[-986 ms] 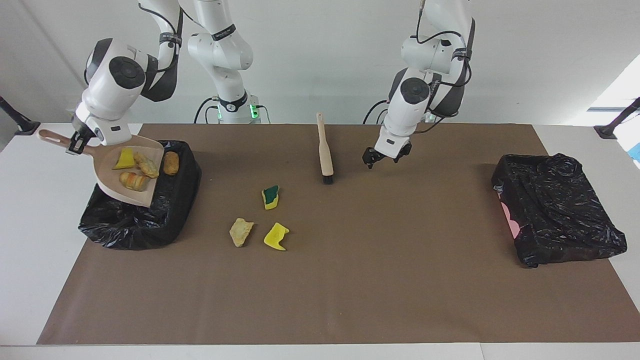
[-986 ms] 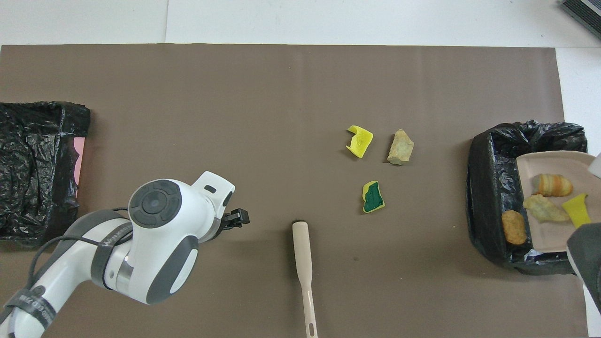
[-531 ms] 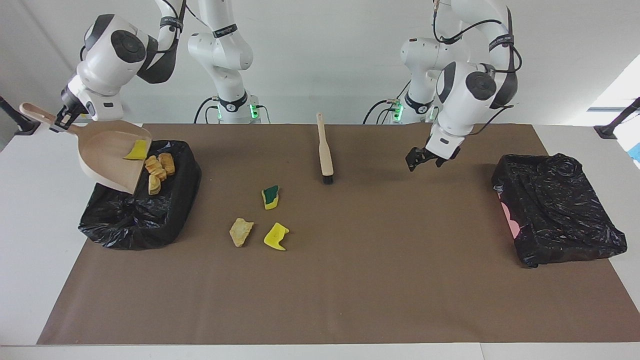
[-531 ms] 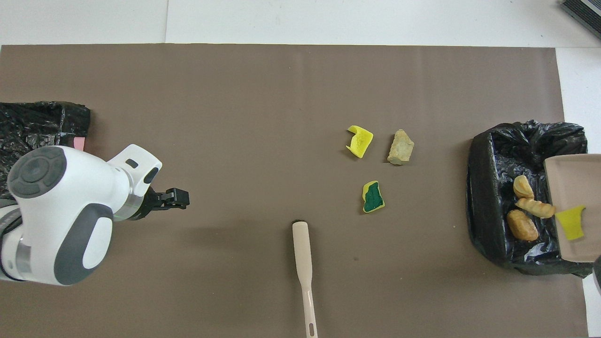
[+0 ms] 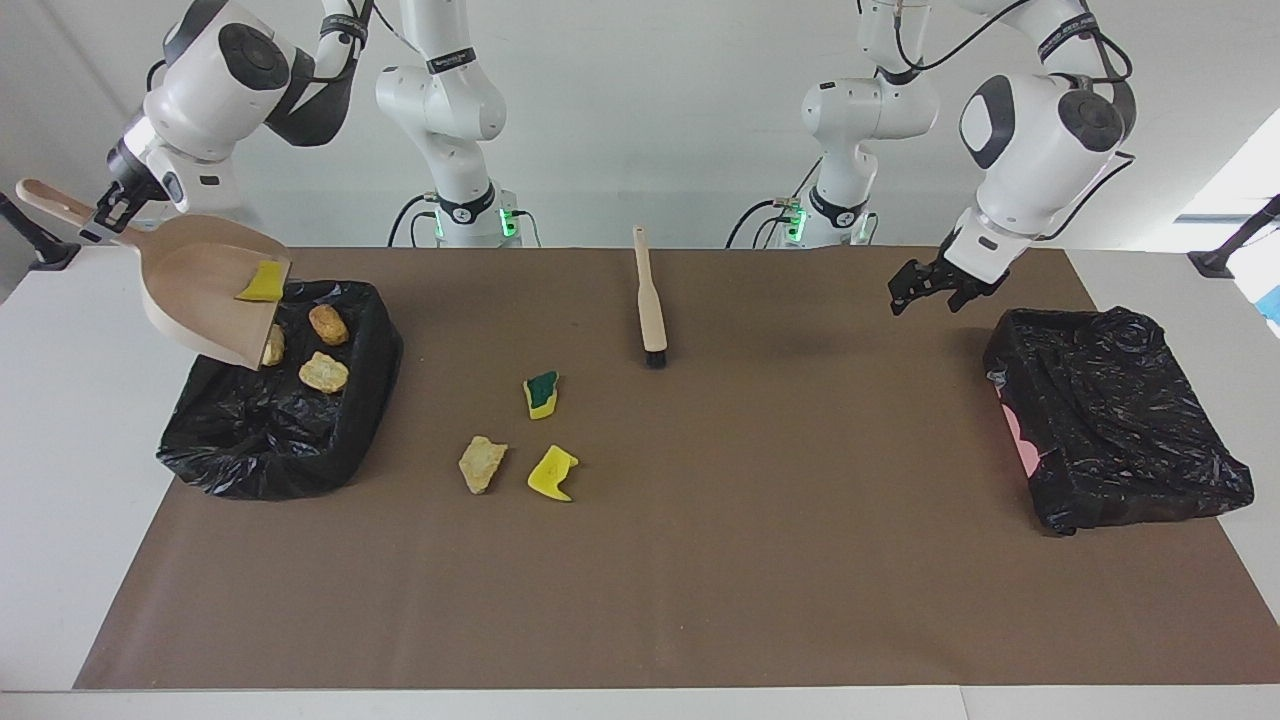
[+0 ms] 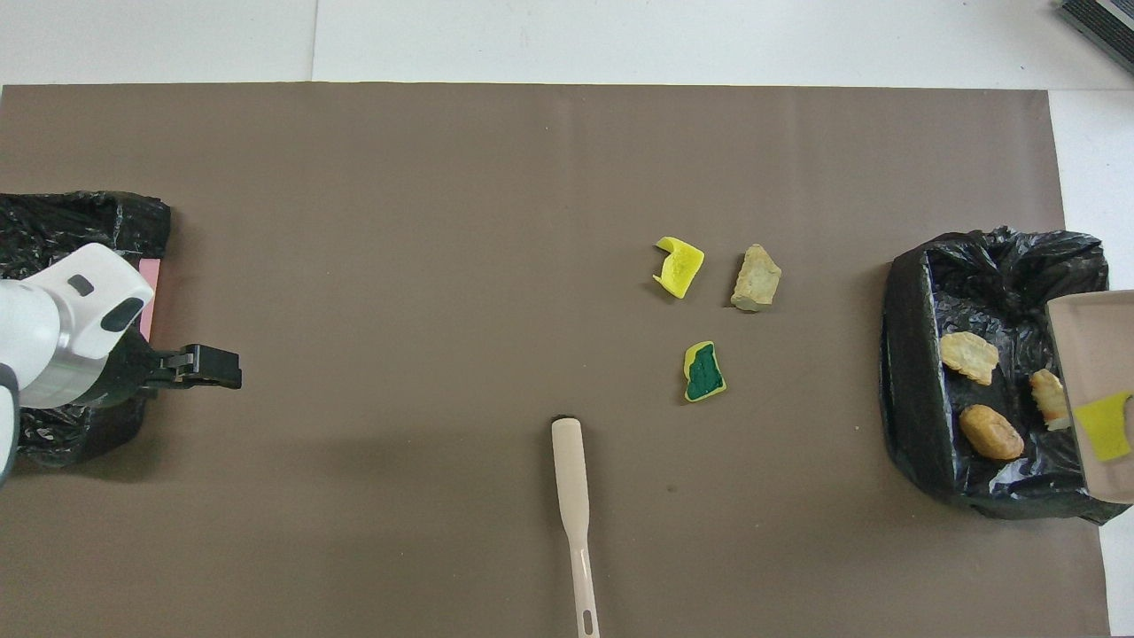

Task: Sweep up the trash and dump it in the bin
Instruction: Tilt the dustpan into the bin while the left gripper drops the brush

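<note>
My right gripper (image 5: 104, 214) is shut on the handle of the beige dustpan (image 5: 205, 300) (image 6: 1099, 372), which hangs steeply tilted over the black-lined bin (image 5: 215, 455) (image 6: 904, 381) at the right arm's end. One yellow sponge piece (image 5: 262, 283) (image 6: 1103, 425) still clings to the pan. Three brown chunks (image 5: 322, 371) (image 6: 990, 431) lie in the bin. On the mat lie a green-faced sponge (image 5: 541, 393) (image 6: 704, 372), a tan chunk (image 5: 482, 463) (image 6: 756, 278) and a yellow piece (image 5: 552, 473) (image 6: 679, 264). My left gripper (image 5: 928, 290) (image 6: 208, 368) hangs open and empty over the mat.
The beige-handled brush (image 5: 650, 300) (image 6: 571, 496) lies on the brown mat near the robots, mid-table. A second black-lined bin (image 5: 1115, 415) (image 6: 62, 230) stands at the left arm's end, beside where the left gripper hangs.
The dustpan rose and tipped steeper, and the brown chunks slid off it into the bin. The left arm swung away from the brush toward its own end of the table.
</note>
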`<state>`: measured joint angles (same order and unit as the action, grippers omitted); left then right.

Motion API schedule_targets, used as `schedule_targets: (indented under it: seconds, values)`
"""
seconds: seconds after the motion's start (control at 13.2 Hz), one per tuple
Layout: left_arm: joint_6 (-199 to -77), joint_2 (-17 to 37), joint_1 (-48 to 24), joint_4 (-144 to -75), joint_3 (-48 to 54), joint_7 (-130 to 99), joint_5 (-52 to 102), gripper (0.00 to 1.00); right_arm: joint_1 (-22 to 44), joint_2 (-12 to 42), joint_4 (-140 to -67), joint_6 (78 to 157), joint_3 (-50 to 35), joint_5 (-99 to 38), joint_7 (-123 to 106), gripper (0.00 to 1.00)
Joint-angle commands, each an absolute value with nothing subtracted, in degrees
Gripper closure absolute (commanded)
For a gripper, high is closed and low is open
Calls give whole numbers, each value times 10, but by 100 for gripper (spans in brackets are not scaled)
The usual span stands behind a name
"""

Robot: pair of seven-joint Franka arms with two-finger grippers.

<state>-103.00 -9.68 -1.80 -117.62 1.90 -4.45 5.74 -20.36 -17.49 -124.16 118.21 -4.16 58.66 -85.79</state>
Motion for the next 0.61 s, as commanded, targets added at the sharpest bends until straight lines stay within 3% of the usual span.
schedule_targets:
  seconds: [0.0, 0.23, 0.53]
  values:
    - [-956, -94, 3, -1097, 25, -24, 38, 0, -214, -180, -1241, 1201, -38, 623, -870, 100]
    - [-884, -94, 2, -1011, 25, -16, 18, 0, -237, -181, -1231, 1244, -28, 673, -868, 100]
    - [-847, -91, -6, -946, 29, -18, 18, 0, -231, -182, -1231, 1242, -32, 670, -863, 100]
